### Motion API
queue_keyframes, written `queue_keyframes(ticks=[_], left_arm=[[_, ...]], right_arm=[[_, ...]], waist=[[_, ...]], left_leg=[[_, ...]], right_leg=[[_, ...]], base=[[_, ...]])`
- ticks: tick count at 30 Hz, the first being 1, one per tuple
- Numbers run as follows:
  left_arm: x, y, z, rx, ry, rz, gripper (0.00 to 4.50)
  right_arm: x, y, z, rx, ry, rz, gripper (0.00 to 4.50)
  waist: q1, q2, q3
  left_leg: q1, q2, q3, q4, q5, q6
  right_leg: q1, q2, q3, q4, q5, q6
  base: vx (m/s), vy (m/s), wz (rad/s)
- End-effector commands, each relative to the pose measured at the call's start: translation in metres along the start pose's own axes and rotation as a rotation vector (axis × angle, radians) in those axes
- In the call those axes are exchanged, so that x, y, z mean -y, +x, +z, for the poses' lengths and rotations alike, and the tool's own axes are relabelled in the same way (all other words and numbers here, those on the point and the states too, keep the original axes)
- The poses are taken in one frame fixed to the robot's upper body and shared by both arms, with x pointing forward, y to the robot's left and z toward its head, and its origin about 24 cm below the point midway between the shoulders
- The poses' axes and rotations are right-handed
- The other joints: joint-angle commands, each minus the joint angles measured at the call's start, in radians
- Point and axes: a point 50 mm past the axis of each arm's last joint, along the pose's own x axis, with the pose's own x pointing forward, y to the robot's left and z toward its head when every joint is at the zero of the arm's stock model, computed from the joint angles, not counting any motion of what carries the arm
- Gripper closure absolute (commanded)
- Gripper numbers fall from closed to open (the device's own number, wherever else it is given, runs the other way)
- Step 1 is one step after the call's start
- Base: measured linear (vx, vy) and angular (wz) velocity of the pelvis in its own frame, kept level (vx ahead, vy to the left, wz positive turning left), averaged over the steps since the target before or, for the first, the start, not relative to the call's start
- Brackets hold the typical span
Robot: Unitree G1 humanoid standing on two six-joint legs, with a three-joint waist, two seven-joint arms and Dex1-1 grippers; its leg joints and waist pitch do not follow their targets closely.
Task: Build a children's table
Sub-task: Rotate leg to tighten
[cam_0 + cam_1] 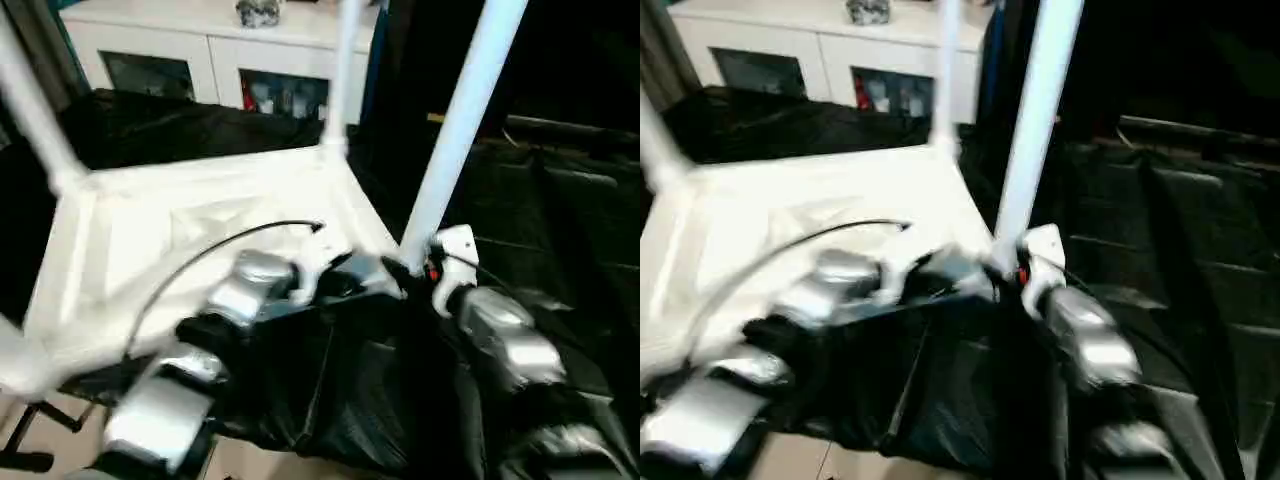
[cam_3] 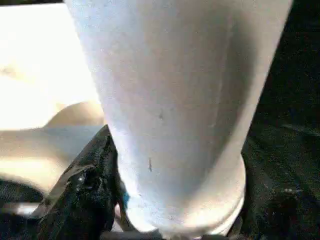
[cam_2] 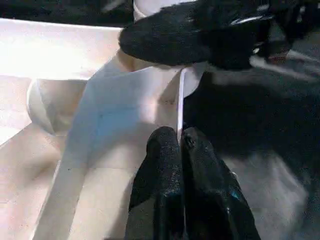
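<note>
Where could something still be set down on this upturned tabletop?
The ribbed middle of the white plastic tabletop, between the far legs and the silver forearms, is free. Its near right corner is crowded: both grippers meet at the white tube leg.

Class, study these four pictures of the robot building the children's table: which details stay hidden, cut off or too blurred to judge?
- Tops of the legs: cut off by the head views' upper edge.
- Near-right corner socket: hidden behind the right gripper and leg base.
- Cabinet contents: too blurred behind the glass.
- Tabletop near-left corner: cut off at the picture's edge.
- Left gripper contact with the rim: unclear in its wrist view.
</note>
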Motion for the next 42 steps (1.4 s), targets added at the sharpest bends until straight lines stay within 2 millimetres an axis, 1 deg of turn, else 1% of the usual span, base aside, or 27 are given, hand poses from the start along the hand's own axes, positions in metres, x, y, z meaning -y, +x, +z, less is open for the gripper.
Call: queue_keyframes(ticks=[1,2,4,5,6,8,11,12,14,16,17,18,19,20,21,23,24,26,27,29,33,35,36,37,38,41,42], left_arm=[[0.019,0.023,0.017,0.04,0.02,-0.032,4.5],[0.02,0.024,0.017,0.038,0.029,-0.035,4.5],[0.021,0.024,0.017,0.033,0.046,-0.042,4.5],[0.021,0.024,0.017,0.031,0.055,-0.044,4.5],[0.021,0.023,0.016,0.025,0.066,-0.05,4.5],[0.018,0.02,0.013,0.016,0.082,-0.06,4.5],[0.015,0.011,0.007,0.006,0.131,-0.107,4.5],[0.014,0.007,0.005,0.011,0.153,-0.141,4.5],[0.014,0.002,0.002,0.013,0.166,-0.181,4.5],[0.012,-0.008,-0.004,0.002,0.198,-0.244,4.5],[0.011,-0.015,-0.009,-0.007,0.207,-0.277,4.5],[0.01,-0.019,-0.01,-0.01,0.217,-0.299,4.5],[0.009,-0.024,-0.012,-0.008,0.222,-0.324,4.5],[0.008,-0.029,-0.013,-0.002,0.224,-0.352,4.5],[0.007,-0.032,-0.013,0.001,0.225,-0.369,4.5],[0.006,-0.037,-0.014,0.0,0.229,-0.397,4.5],[0.005,-0.041,-0.015,-0.007,0.242,-0.419,4.5],[0.004,-0.046,-0.017,-0.018,0.256,-0.442,4.5],[0.003,-0.05,-0.019,-0.032,0.267,-0.46,4.5],[0.003,-0.055,-0.02,-0.042,0.276,-0.483,4.5],[0.002,-0.058,-0.022,-0.046,0.278,-0.494,4.5],[0.002,-0.059,-0.024,-0.054,0.278,-0.5,4.5],[0.002,-0.058,-0.025,-0.056,0.275,-0.493,4.5],[0.003,-0.057,-0.025,-0.054,0.272,-0.487,4.5],[0.003,-0.055,-0.025,-0.049,0.263,-0.471,4.5],[0.003,-0.048,-0.024,-0.042,0.236,-0.426,4.5],[0.003,-0.041,-0.022,-0.042,0.204,-0.375,4.5]], right_arm=[[-0.036,0.011,-0.023,-0.098,-0.016,0.067,1.74],[-0.038,0.013,-0.021,-0.08,-0.017,0.063,1.74],[-0.04,0.014,-0.017,-0.044,-0.013,0.067,1.74],[-0.04,0.014,-0.016,-0.033,-0.009,0.072,1.19],[-0.04,0.014,-0.014,-0.017,-0.006,0.078,1.06],[-0.038,0.013,-0.011,0.008,0.0,0.103,0.99],[-0.03,0.008,-0.009,0.027,-0.022,0.166,0.69],[-0.026,0.004,-0.008,0.036,-0.038,0.202,0.61],[-0.022,0.0,-0.007,0.044,-0.061,0.233,0.54],[-0.018,-0.008,-0.005,0.045,-0.09,0.325,0.54],[-0.015,-0.015,-0.005,0.035,-0.114,0.391,0.54],[-0.014,-0.02,-0.005,0.023,-0.131,0.447,0.54],[-0.013,-0.026,-0.006,0.003,-0.154,0.511,0.54],[-0.011,-0.033,-0.007,-0.024,-0.178,0.578,0.54],[-0.01,-0.037,-0.007,-0.041,-0.192,0.615,0.54],[-0.009,-0.043,-0.009,-0.074,-0.214,0.675,0.54],[-0.009,-0.047,-0.01,-0.106,-0.232,0.729,0.54],[-0.008,-0.051,-0.011,-0.137,-0.25,0.776,0.8],[-0.007,-0.054,-0.011,-0.16,-0.261,0.807,0.8],[-0.007,-0.055,-0.011,-0.17,-0.268,0.831,1.0],[-0.009,-0.056,-0.008,-0.171,-0.261,0.852,1.45],[-0.012,-0.058,-0.008,-0.18,-0.248,0.876,1.45],[-0.014,-0.058,-0.009,-0.178,-0.231,0.877,1.61],[-0.014,-0.058,-0.009,-0.176,-0.222,0.876,1.61],[-0.016,-0.058,-0.01,-0.168,-0.199,0.871,1.65],[-0.016,-0.053,-0.011,-0.128,-0.138,0.78,1.71],[-0.011,-0.043,-0.013,-0.097,-0.147,0.616,1.71]], waist=[[-0.004,-0.001,-0.051],[-0.003,0.001,-0.051],[-0.004,-0.001,-0.052],[-0.004,-0.001,-0.053],[-0.004,-0.001,-0.051],[-0.003,0.003,-0.051],[-0.006,0.0,-0.051],[-0.006,0.001,-0.051],[-0.007,-0.002,-0.054],[-0.004,0.0,-0.057],[-0.005,-0.001,-0.057],[0.002,0.0,-0.057],[0.003,0.002,-0.057],[0.004,0.002,-0.057],[0.006,-0.001,-0.055],[0.008,0.002,-0.052],[0.012,0.001,-0.05],[0.017,0.003,-0.05],[0.019,0.0,-0.049],[0.022,-0.001,-0.049],[0.022,0.0,-0.052],[0.024,-0.001,-0.051],[0.024,-0.001,-0.052],[0.024,-0.001,-0.052],[0.025,-0.005,-0.052],[0.027,-0.005,-0.049],[0.024,-0.006,-0.047]], left_leg=[[0.0,0.016,-0.009,-0.073,-0.248,0.022],[0.002,0.015,-0.008,-0.073,-0.244,0.025],[-0.002,0.016,-0.007,-0.072,-0.237,0.04],[-0.002,0.016,-0.007,-0.072,-0.235,0.044],[-0.002,0.016,-0.007,-0.073,-0.235,0.05],[-0.001,0.018,-0.008,-0.074,-0.239,0.054],[-0.006,0.018,-0.009,-0.075,-0.251,0.061],[-0.005,0.019,-0.01,-0.075,-0.248,0.063],[-0.009,0.019,-0.009,-0.072,-0.221,0.076],[-0.008,0.022,-0.007,-0.068,-0.173,0.102],[-0.01,0.022,-0.006,-0.068,-0.165,0.109],[-0.004,0.023,-0.005,-0.066,-0.159,0.124],[-0.004,0.025,-0.004,-0.066,-0.152,0.133],[-0.004,0.026,-0.003,-0.066,-0.155,0.134],[-0.004,0.027,-0.004,-0.068,-0.161,0.135],[-0.001,0.029,-0.004,-0.071,-0.19,0.121],[-0.002,0.029,-0.003,-0.071,-0.208,0.111],[0.001,0.032,-0.001,-0.072,-0.22,0.095],[0.001,0.032,-0.002,-0.073,-0.226,0.085],[0.0,0.033,-0.002,-0.073,-0.221,0.077],[0.0,0.032,-0.001,-0.072,-0.194,0.076],[0.0,0.031,-0.001,-0.072,-0.19,0.077],[0.0,0.031,-0.001,-0.071,-0.187,0.078],[0.0,0.032,-0.001,-0.071,-0.188,0.077],[0.0,0.031,0.0,-0.071,-0.187,0.078],[0.001,0.031,-0.001,-0.073,-0.202,0.069],[0.002,0.031,-0.002,-0.075,-0.225,0.057]], right_leg=[[0.037,-0.041,0.033,-0.078,-0.282,-0.197],[0.037,-0.042,0.033,-0.079,-0.278,-0.199],[0.04,-0.042,0.032,-0.077,-0.26,-0.205],[0.041,-0.042,0.032,-0.076,-0.256,-0.205],[0.041,-0.041,0.031,-0.077,-0.259,-0.207],[0.04,-0.042,0.031,-0.078,-0.265,-0.208],[0.045,-0.042,0.03,-0.078,-0.274,-0.206],[0.044,-0.043,0.031,-0.077,-0.266,-0.208],[0.049,-0.043,0.031,-0.072,-0.217,-0.221],[0.052,-0.044,0.032,-0.062,-0.128,-0.252],[0.052,-0.043,0.032,-0.059,-0.114,-0.258],[0.053,-0.044,0.032,-0.059,-0.097,-0.269],[0.052,-0.043,0.033,-0.054,-0.069,-0.282],[0.052,-0.043,0.032,-0.054,-0.065,-0.286],[0.053,-0.042,0.032,-0.054,-0.073,-0.286],[0.05,-0.042,0.032,-0.057,-0.113,-0.282],[0.051,-0.04,0.031,-0.06,-0.148,-0.275],[0.047,-0.042,0.032,-0.062,-0.178,-0.268],[0.047,-0.043,0.032,-0.062,-0.198,-0.261],[0.047,-0.043,0.033,-0.06,-0.202,-0.254],[0.045,-0.043,0.033,-0.056,-0.162,-0.263],[0.047,-0.042,0.033,-0.056,-0.161,-0.263],[0.047,-0.043,0.034,-0.056,-0.158,-0.261],[0.046,-0.043,0.034,-0.056,-0.159,-0.262],[0.046,-0.044,0.034,-0.056,-0.163,-0.26],[0.042,-0.045,0.034,-0.061,-0.206,-0.249],[0.04,-0.046,0.035,-0.066,-0.251,-0.237]], base=[[0.0,0.0,0.0],[0.0,0.0,0.0],[0.0,0.0,0.0],[0.0,0.0,0.0],[0.0,0.0,0.0],[0.0,0.0,0.0],[0.0,0.0,0.0],[0.0,0.0,0.0],[0.0,0.0,0.0],[0.0,0.0,0.0],[0.0,0.0,0.0],[0.0,0.0,0.0],[0.0,0.0,0.0],[0.0,0.0,0.0],[0.0,0.0,0.0],[0.0,0.0,0.0],[0.0,0.0,0.0],[0.0,0.0,0.0],[0.0,0.0,0.0],[0.0,0.0,0.0],[0.0,0.0,0.0],[0.0,0.0,0.0],[0.0,0.0,0.0],[0.0,0.0,0.0],[0.0,0.0,0.0],[0.0,0.0,0.0],[0.0,0.0,0.0]])
